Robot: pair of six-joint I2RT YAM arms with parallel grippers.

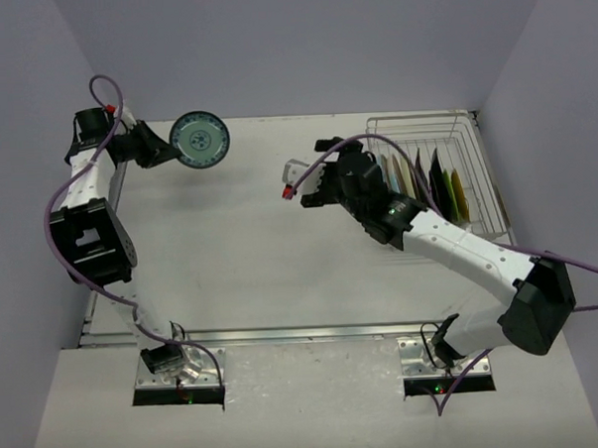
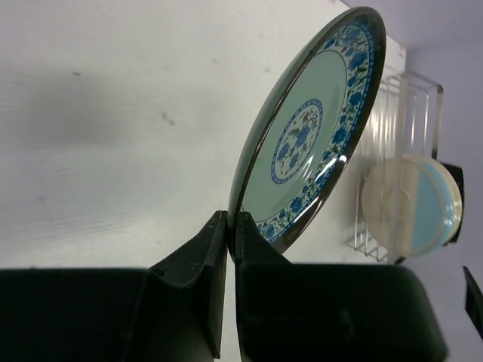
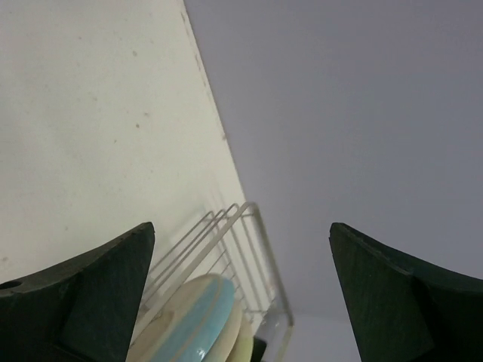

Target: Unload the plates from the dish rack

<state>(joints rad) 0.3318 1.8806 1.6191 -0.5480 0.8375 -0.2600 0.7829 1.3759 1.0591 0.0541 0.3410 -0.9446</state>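
White table; L claw grips plate; R claw wide.

Two arms, one dish rack, one blue-flowered plate outside it, and about six plates standing inside.

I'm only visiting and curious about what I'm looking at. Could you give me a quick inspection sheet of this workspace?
Surface: white table, a few faint specks.
Job's things: wire dish rack at back right holds several plates on edge; one blue-flowered plate is out, at back left.
Clutter: nothing seen.
Pincers: left pincer shut on the blue-flowered plate's rim; right pincer open, holding nothing, near the rack.
Cables: purple cables loop along both arms.
Surroundings: plain lilac-grey walls on three sides.
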